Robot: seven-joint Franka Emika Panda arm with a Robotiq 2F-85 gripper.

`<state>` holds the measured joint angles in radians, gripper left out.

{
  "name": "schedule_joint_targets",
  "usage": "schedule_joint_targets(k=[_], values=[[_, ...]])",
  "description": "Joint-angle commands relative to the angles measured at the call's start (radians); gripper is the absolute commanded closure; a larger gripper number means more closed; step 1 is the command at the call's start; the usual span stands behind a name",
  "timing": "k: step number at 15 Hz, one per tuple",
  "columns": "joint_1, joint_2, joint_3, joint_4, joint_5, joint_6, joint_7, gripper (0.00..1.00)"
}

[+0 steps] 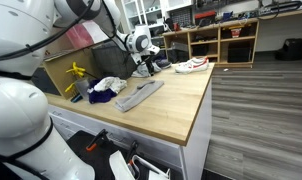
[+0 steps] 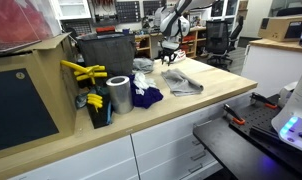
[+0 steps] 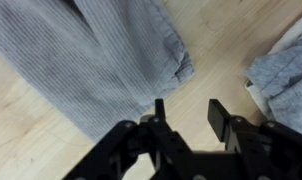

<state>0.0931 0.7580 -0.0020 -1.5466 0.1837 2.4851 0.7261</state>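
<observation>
1. Grey cloth [image 3: 101, 60] lies spread flat on the wooden table [image 1: 181, 110], directly below the gripper.
2. The gripper [image 3: 188, 108] hangs over the grey cloth's edge. Its fingers [image 3: 219, 115] stand partly apart with bare wood showing between them, and they hold nothing. The tips do not touch the grey cloth.
3. Just beside the grey cloth, in the wrist view, lies a paler cloth [image 3: 281, 70], apart from it by a strip of wood.
4. Near the grey cloth, in an exterior view, a blue cloth [image 2: 146, 97] lies bunched up.
5. Further from the grey cloth than the blue cloth, a silver can [image 2: 118, 95] stands upright, with a yellow tool [image 2: 83, 72] beyond it.
6. On the grey cloth's other side, a white shoe [image 1: 191, 66] rests by the table's edge.
7. Well apart from the grey cloth, a wooden shelf [image 1: 221, 40] stands against the back of the room.
</observation>
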Motion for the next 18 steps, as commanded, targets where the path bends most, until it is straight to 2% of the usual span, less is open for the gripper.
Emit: schedule_joint_targets(k=[1,2,4,10,18], values=[[-0.026,-0.043,-0.042,-0.033,0.004,0.005,-0.04,0.19],[-0.032,-0.054,-0.059,-0.053,0.001,0.014,-0.046,0.1],[-0.053,-0.058,-0.078,-0.074,0.004,0.021,-0.061,0.0],[-0.101,-0.022,-0.054,-0.106,0.034,0.047,-0.173,0.0],[-0.102,0.008,-0.013,-0.098,0.073,0.033,-0.25,0.02]])
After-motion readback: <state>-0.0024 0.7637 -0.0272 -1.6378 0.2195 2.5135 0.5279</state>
